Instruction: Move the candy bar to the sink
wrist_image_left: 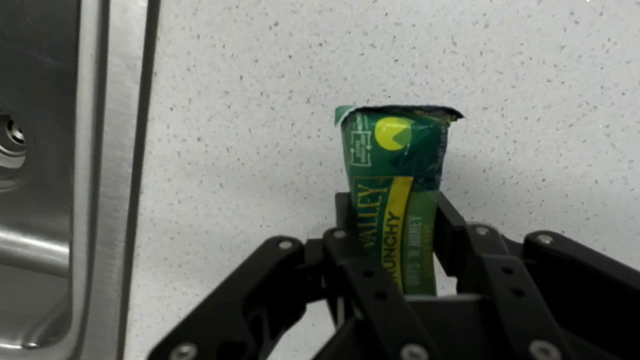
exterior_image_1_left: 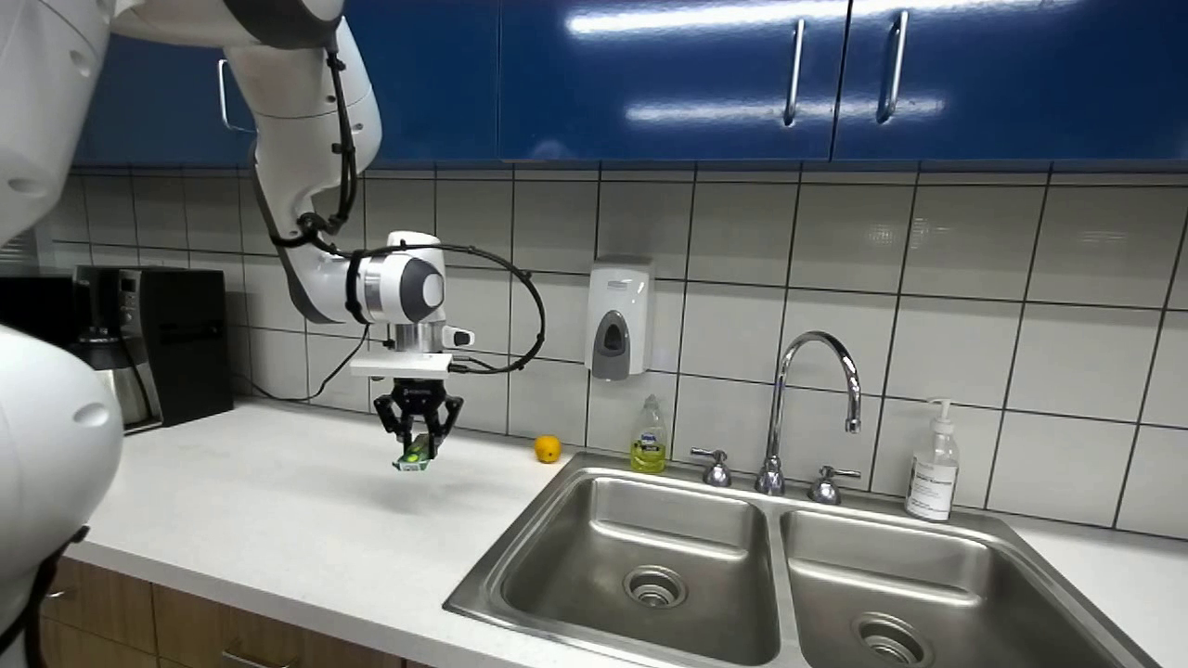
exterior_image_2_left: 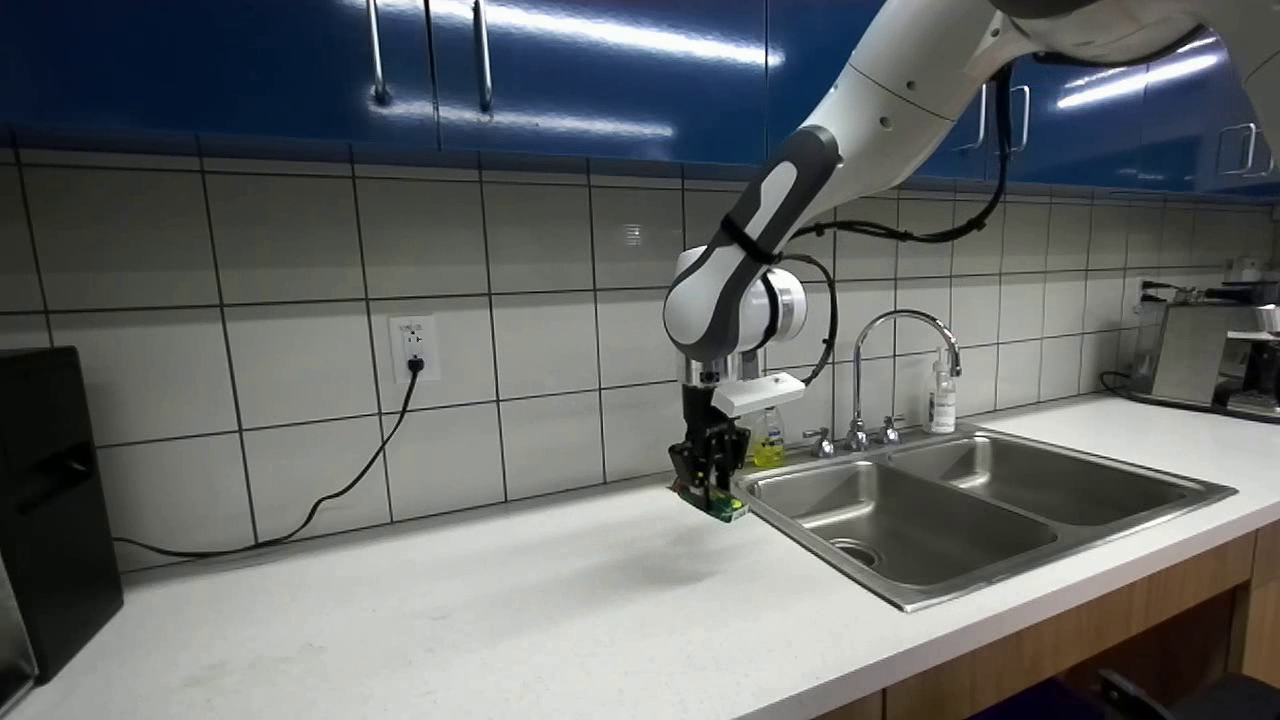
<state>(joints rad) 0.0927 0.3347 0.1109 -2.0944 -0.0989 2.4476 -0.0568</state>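
- Above the white table (exterior_image_1_left: 278, 501), in an exterior view, the black two-fingered hand (exterior_image_1_left: 419, 447) points down, grasping the small flat bar in a shiny green wrapper (exterior_image_1_left: 408, 463); the bar hangs off the surface, presumably held high to pass the rim of the stainless steel double-basin sink (exterior_image_1_left: 478, 594).
- Near the white tiled wall (exterior_image_1_left: 557, 223), a small round yellow-orange object (exterior_image_1_left: 548, 449) rests beside the sink's back corner; the likely carry to the nearer basin should run in front of it.
- On the sink's back ledge, a clear plastic bottle of yellow-green liquid (exterior_image_1_left: 649, 445) and a clear pump bottle with a white label (exterior_image_1_left: 933, 473) flank the curved chrome faucet (exterior_image_1_left: 773, 436), probably kept there for reach while washing.
- Well apart from the sink, in an exterior view, a black boxy appliance (exterior_image_2_left: 55, 500) stands on the table, perhaps to spare it splashes; the bar hangs near the sink's edge.
- Seen from the wrist view, black fingers (wrist_image_left: 451, 236) pinch the bar across its narrow width, one at each long edge, leaving a printed end jutting out; such a hold looks steady.
- Left in that view, the rim runs roughly parallel to the bar, with a round metal drain (wrist_image_left: 12, 145) beyond; the bar is over the table, so a sideways shift seems called for before release.
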